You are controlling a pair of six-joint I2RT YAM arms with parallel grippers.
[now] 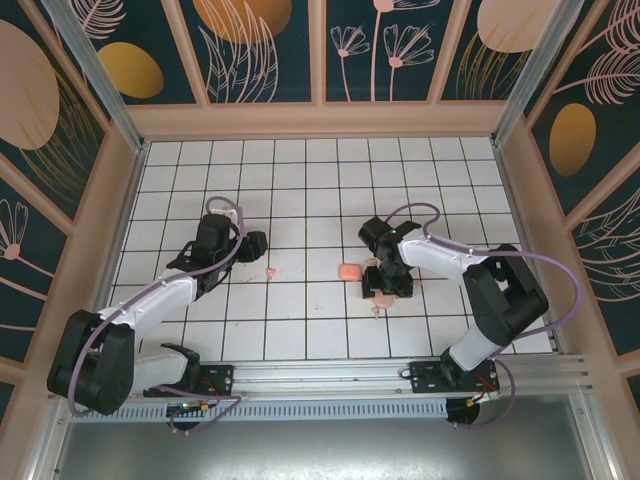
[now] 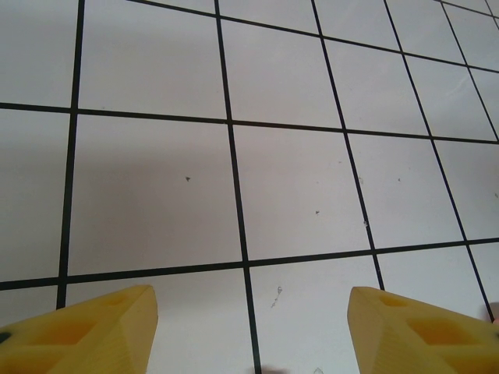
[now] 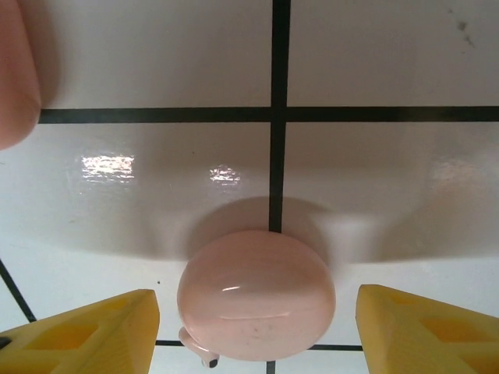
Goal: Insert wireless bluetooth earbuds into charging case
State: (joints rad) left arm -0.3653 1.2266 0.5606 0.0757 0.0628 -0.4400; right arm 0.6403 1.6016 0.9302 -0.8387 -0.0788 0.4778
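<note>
- Plainly, one earbud point(image 1: 271, 271) is lying alone on the tiled bench point(image 1: 300, 180), just ahead of the left arm. A second earbud point(image 1: 375, 308) is resting close beside the right arm's wrist.
- The right fingers point(image 3: 86, 335) are standing spread on either side of a round pink piece point(image 3: 257, 292), with a gap showing on both sides. A small pale bit point(image 3: 199, 352) is peeking out at its near edge, and it may be that second earbud.
- The left fingers point(image 2: 86, 335) are hanging spread over bare tiles, pinching nothing.
- A pink rounded-rectangular piece point(image 1: 349, 271) is sitting near the right fingers. I cannot tell which pink piece is serving as the case.
- Each earbud is looking very light, hard and glossy, so I am judging it likely to be slipping or flicking away under a hard pinch.
- A gentle, centred pinch across the bulb, not the thin stem, is looking like the safest hold.
</note>
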